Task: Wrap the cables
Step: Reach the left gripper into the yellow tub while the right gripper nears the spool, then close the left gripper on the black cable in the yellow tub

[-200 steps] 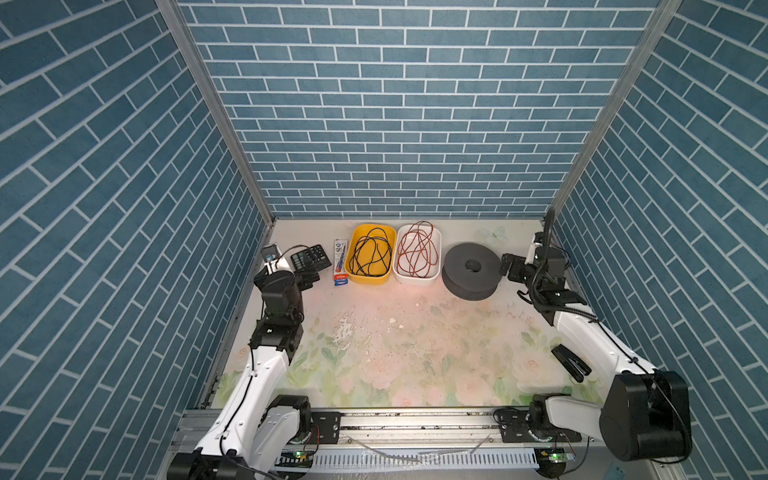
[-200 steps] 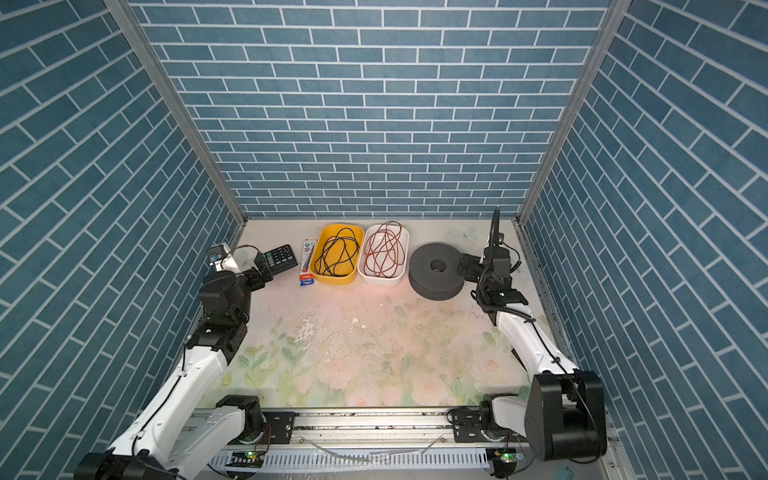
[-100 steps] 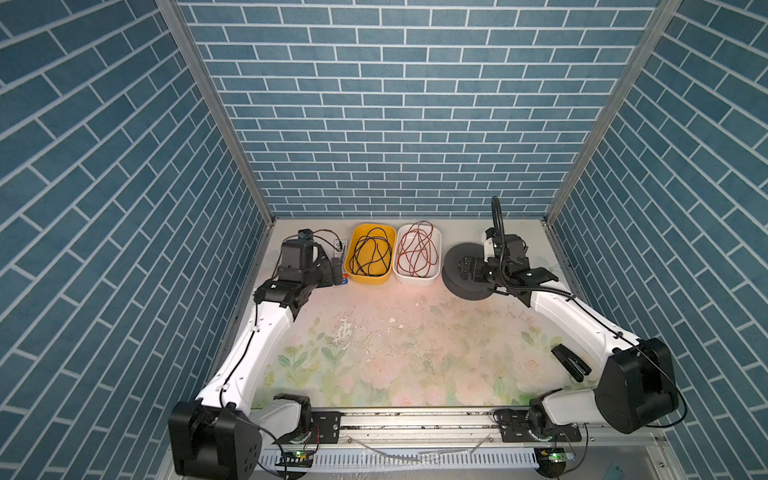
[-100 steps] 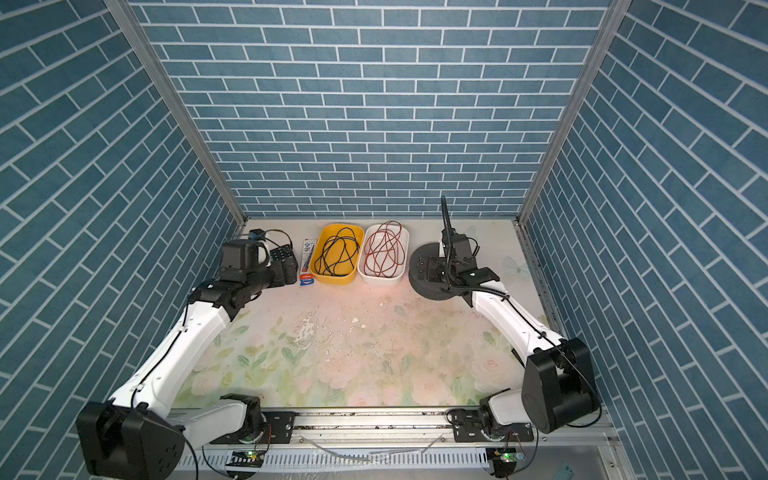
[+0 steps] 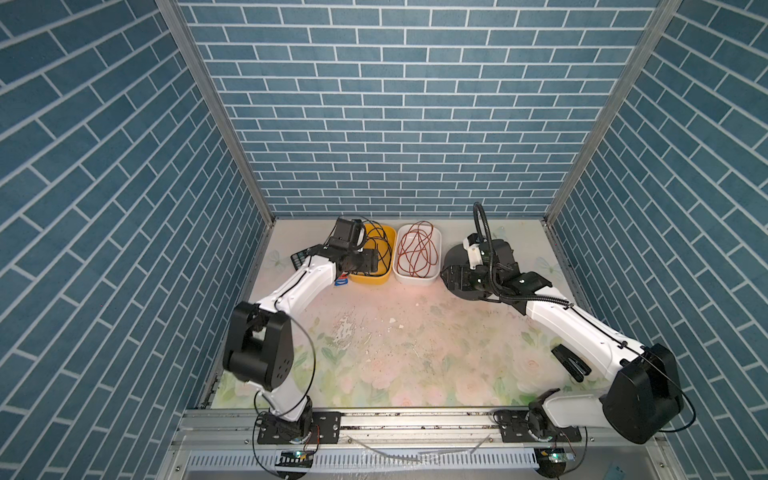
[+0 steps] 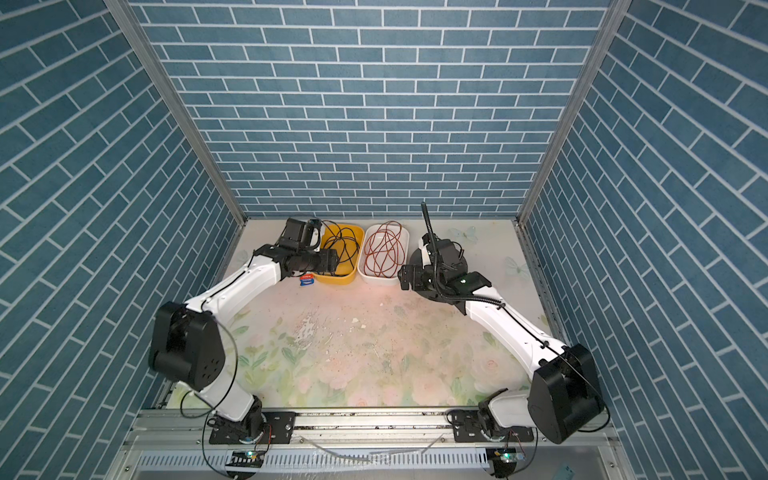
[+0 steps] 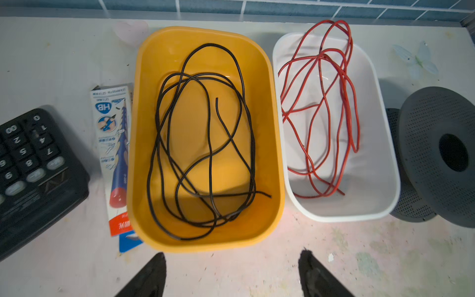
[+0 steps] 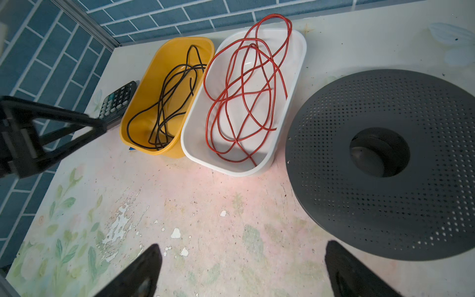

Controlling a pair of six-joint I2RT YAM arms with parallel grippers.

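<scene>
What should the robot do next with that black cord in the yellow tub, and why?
Probably lower the left claw, open by the yellow tub, into it and close on the black cord: it lies loose there, gripped by nothing.

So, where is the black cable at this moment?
The left wrist view shows the black cable loosely coiled inside the yellow tub; in both top views that tub stands at the back of the table, left of the white tub.
</scene>
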